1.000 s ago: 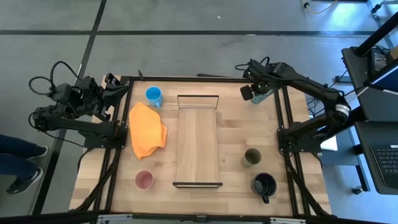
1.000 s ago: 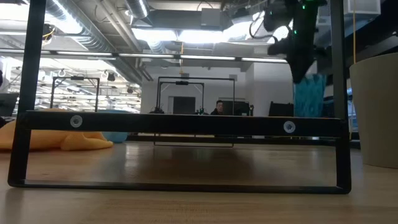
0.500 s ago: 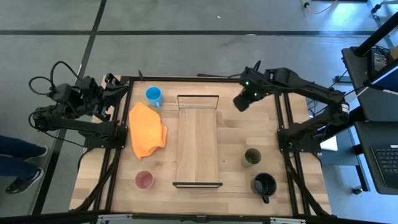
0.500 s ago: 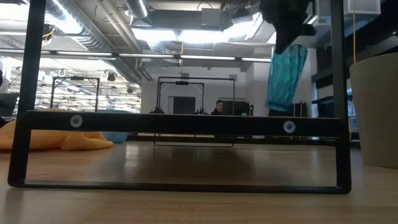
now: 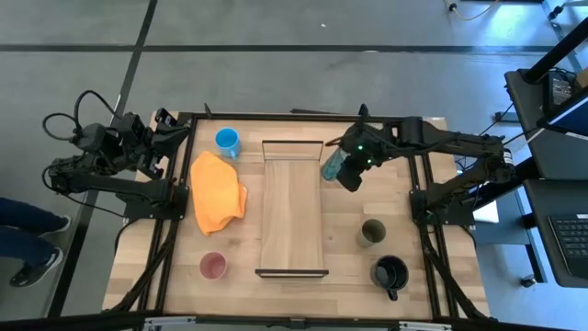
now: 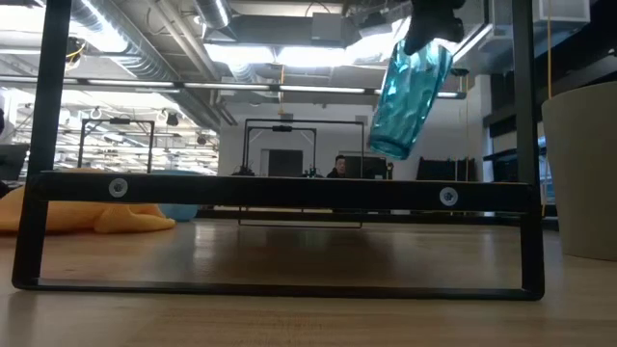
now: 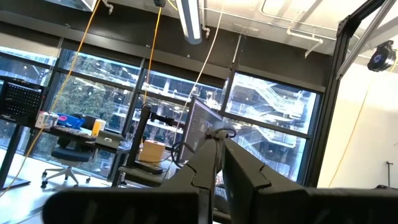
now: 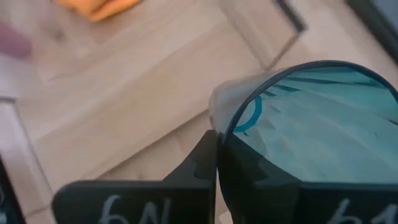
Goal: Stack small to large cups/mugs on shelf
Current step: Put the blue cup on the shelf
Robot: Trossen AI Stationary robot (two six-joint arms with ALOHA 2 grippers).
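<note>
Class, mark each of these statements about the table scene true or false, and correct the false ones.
1. The right gripper holds the teal tumbler in the air. True.
2. The tumbler hangs perfectly upright. False: the low view shows it tilted.
3. The pink cup stands on the shelf. False: it stands on the table, near the shelf's front left corner.
4. The orange cloth lies between the shelf and the left arm. True.
5. The black mug and green cup stand on the shelf's right side. True.
6. The left gripper holds the blue mug. False: it is parked at the table's left edge, holding nothing.
</note>
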